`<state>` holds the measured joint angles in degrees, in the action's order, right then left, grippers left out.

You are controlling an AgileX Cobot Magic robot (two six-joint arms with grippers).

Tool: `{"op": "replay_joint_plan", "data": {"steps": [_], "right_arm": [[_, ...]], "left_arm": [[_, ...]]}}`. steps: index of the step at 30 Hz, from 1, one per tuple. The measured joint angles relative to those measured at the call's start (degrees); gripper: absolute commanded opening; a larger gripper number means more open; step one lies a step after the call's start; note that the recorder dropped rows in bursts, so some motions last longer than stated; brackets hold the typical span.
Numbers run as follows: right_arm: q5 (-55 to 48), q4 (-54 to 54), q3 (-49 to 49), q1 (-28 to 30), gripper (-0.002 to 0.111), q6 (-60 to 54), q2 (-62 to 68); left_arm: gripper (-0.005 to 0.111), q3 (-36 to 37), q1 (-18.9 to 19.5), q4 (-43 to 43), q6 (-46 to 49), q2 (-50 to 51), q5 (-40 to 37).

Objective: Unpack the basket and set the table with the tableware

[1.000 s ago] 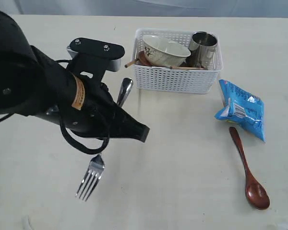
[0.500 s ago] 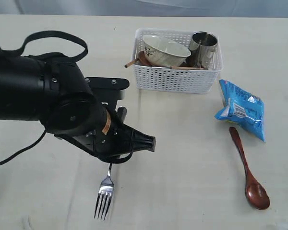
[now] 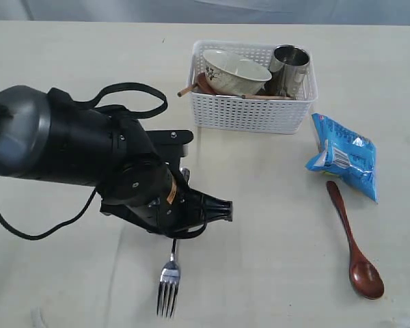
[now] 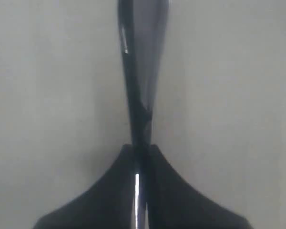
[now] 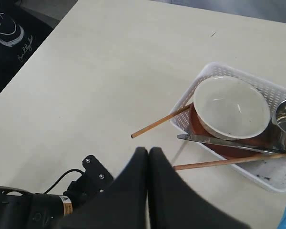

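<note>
Cream table point(image 3: 273, 273). Left gripper point(image 4: 139, 160) clamps one fork point(image 3: 168, 290), the grip visible up close in the left wrist view; right gripper point(image 5: 148, 157) closed, empty. Exterior view shows one spoon point(image 3: 351, 246), one snack bag point(image 3: 345, 157).

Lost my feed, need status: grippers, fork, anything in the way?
Left gripper shut on fork handle; right gripper shut, empty. Bowl, cup in basket; spoon out on table. Nothing by the fork.

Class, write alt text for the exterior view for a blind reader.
The left gripper holds a silver fork by its handle over the table. Behind stands a white basket holding a bowl, steel cup and sticks; a blue snack bag and wooden spoon lie to its right.
</note>
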<state>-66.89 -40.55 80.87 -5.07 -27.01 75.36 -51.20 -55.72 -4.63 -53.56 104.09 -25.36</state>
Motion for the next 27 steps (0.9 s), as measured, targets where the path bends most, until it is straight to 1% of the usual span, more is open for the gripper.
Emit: {"op": "replay_joint_plan", "data": {"steps": [5,13,27], "right_arm": [[0.3,-0.1,0.0,0.0,0.0,0.0,0.0],[0.6,-0.5,0.0,0.0,0.0,0.0,0.0],[0.6,-0.7,0.0,0.0,0.0,0.0,0.0]], "left_arm": [[0.0,0.0,0.0,0.0,-0.1,0.1,2.6],[0.0,-0.5,2.4,0.2,-0.5,0.2,2.7],[0.0,-0.5,2.4,0.6,-0.5,0.3,1.4]]}}
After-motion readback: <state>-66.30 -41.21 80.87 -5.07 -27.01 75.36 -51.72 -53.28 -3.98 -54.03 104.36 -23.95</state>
